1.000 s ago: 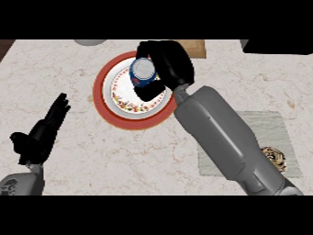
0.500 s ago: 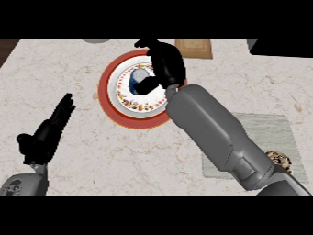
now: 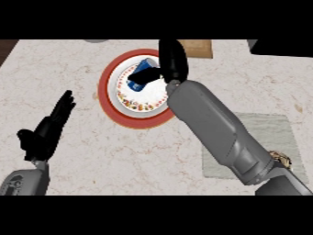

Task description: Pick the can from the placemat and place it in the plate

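Can (image 3: 142, 74) lies tilted on the plate (image 3: 111, 98), clear of the placemat (image 3: 281, 133). We read our right hand (image 3: 172, 62) as uncurled beside it; left hand (image 3: 47, 131) rests open, near-left.

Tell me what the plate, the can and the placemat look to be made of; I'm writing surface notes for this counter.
Plate: likely glazed ceramic, with a smooth white centre, patterned ring and red rim. Can: probably painted metal, a blue cylinder with a silver-grey end, lying tilted on the plate. Placemat: seems woven fabric, matte grey-green, flat with a faint texture. None can be confirmed from the look alone.
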Robot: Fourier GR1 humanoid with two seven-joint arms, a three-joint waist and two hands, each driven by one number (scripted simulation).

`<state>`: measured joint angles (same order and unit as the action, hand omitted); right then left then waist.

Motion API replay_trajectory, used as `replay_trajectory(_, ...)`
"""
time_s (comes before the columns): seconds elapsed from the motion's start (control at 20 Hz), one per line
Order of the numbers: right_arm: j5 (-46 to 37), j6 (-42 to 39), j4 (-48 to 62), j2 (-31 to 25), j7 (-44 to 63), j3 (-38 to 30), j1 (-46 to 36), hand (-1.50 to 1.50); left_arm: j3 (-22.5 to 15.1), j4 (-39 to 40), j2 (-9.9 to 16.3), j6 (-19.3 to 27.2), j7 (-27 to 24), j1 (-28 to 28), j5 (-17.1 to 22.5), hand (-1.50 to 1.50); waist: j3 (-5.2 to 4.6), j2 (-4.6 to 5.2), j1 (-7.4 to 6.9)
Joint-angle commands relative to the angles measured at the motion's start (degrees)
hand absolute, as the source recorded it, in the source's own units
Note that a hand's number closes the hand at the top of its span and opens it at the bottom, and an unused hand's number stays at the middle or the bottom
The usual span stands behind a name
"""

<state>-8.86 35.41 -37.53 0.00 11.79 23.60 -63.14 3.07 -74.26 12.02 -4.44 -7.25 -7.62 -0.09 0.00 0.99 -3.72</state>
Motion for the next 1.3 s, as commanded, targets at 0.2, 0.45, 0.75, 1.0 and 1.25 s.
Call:
replay_trajectory(0.2,13.47,-4.22,-3.02,-0.62,-18.38,-13.59,8.53,-1.50,1.21,-1.29,0.06,-0.49,0.30,2.62,1.38,0.00,0.11,-0.42,2.36)
replay_trajectory(0.45,17.85,-15.45,-1.82,-8.42,-27.20,-19.77,12.26,-1.50,1.66,-2.11,0.05,0.29,-1.06,4.20,0.69,0.00,0.06,-0.65,2.84)
replay_trajectory(0.75,17.85,-27.63,1.22,-14.74,-36.50,-21.14,18.11,-1.50,0.84,-0.39,-1.40,1.02,-0.88,2.98,-0.49,0.00,0.03,-0.69,3.22)
replay_trajectory(1.0,16.08,-31.79,4.18,-15.36,-39.82,-21.59,18.95,-1.50,1.93,-8.95,0.43,0.01,6.31,3.68,1.32,0.00,0.04,-0.95,3.05)
replay_trajectory(1.25,13.22,-34.34,16.26,-17.13,-46.92,-23.59,15.01,-1.50,1.12,-4.46,-0.73,0.27,0.37,4.96,-1.33,0.00,0.04,-0.63,2.60)
